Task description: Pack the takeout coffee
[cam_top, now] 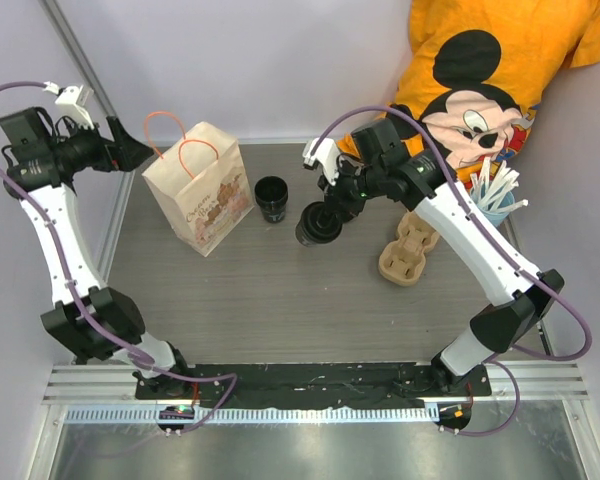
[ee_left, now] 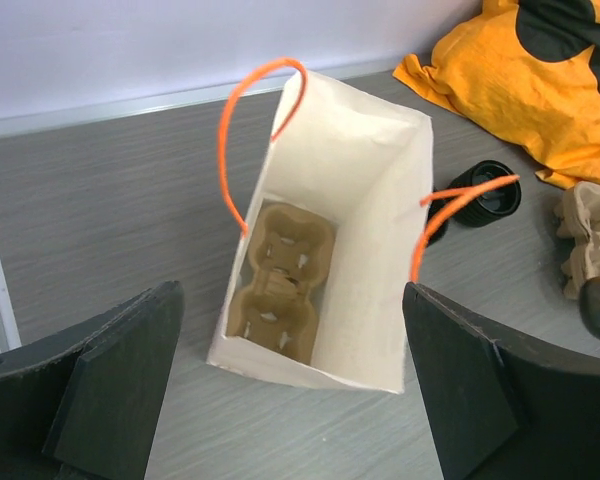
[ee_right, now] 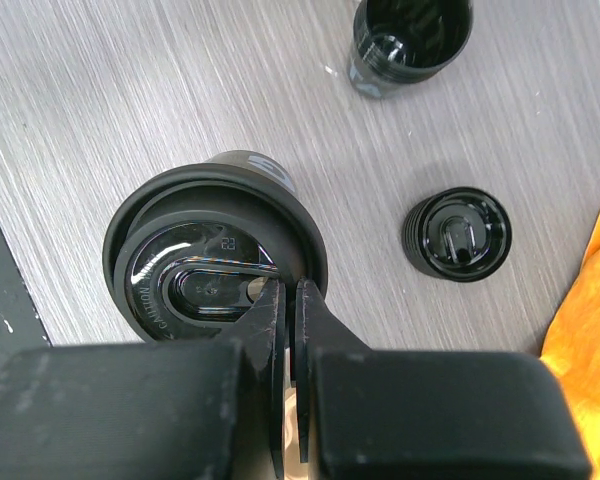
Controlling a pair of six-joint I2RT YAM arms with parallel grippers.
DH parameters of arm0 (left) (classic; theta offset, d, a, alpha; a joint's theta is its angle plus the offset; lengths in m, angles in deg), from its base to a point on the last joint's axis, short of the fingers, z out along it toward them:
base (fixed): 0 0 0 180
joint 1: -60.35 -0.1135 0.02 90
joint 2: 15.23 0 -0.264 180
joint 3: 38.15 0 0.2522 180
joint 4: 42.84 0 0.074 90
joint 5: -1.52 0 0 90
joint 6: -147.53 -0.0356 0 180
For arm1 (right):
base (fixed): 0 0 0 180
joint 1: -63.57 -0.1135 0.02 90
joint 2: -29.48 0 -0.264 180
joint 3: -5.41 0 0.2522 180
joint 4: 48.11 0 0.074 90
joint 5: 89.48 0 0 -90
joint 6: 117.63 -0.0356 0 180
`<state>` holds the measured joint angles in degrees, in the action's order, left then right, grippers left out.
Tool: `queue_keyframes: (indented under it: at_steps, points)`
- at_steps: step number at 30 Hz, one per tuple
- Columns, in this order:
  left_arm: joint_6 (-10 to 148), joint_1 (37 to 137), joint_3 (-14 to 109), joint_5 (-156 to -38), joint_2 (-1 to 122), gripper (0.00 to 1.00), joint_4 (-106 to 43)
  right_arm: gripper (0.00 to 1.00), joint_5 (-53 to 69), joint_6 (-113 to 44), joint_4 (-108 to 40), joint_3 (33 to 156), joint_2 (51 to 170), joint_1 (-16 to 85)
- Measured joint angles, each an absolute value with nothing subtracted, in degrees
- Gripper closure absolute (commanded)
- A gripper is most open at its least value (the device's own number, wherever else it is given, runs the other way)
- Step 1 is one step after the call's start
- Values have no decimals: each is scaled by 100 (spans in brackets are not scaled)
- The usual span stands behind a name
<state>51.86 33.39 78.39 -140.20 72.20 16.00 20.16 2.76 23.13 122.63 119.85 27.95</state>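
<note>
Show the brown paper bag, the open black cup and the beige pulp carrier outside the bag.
brown paper bag (cam_top: 202, 195): top external view, front face.
open black cup (cam_top: 271, 190): top external view, dark inside.
beige pulp carrier (cam_top: 408, 250): top external view, middle ridge.

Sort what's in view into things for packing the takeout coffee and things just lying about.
For the job: black lidded disposable cup held by the right gripper; open black cup; loose round black lid; brown paper bag with orange handles; beige pulp carrier inside it.
Lying about: orange Mickey Mouse shirt; light blue cup of white straws; second beige pulp carrier.
</note>
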Motion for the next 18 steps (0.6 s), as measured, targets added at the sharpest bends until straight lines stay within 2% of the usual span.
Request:
queue_keyframes:
  at_steps: [9, 18]
  points:
    - [4959, 3461, 8187, -14036, 8042, 12, 1469, 99, 2278, 145, 2315, 12479, 11969, 2800]
    - [4611, 4200, 8178, -13317, 8195, 13, 1506, 99, 2536, 60, 2343, 12709, 11858, 2806]
